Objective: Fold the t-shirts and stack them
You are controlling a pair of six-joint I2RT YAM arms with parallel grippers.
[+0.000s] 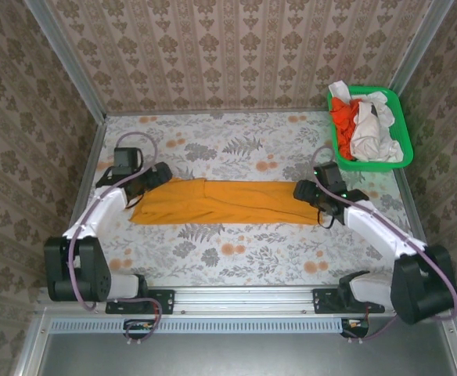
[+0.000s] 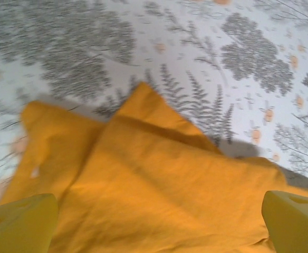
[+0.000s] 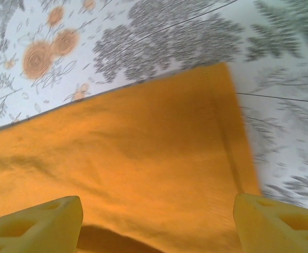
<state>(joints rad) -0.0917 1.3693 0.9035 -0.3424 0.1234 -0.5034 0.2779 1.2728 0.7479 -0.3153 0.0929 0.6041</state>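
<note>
Top external view: a mustard-orange t-shirt (image 1: 224,202), folded into a long narrow strip, lies flat across the middle of the floral-patterned table (image 1: 236,149). The left gripper (image 1: 160,174) sits at the strip's left end and the right gripper (image 1: 303,190) at its right end, each low over the cloth. A green basket (image 1: 373,164) stands at the far right corner of the table, well apart from the strip, and holds a crumpled red-orange t-shirt (image 1: 343,117) beside white t-shirts (image 1: 369,129). Left wrist view: the left gripper (image 2: 156,229) is open, its two yellow fingers (image 2: 19,224) spread wide at the lower corners of the view, with the layered end of the mustard-orange t-shirt (image 2: 159,174) lying between and ahead of them; a pointed fold of the cloth reaches out onto the table (image 2: 222,52). Right wrist view: the right gripper (image 3: 156,226) is likewise open, its yellow fingers (image 3: 35,224) set wide apart over the mustard-orange t-shirt (image 3: 133,153), whose hemmed edge runs down the right side from a square corner resting on the table (image 3: 143,42).
</note>
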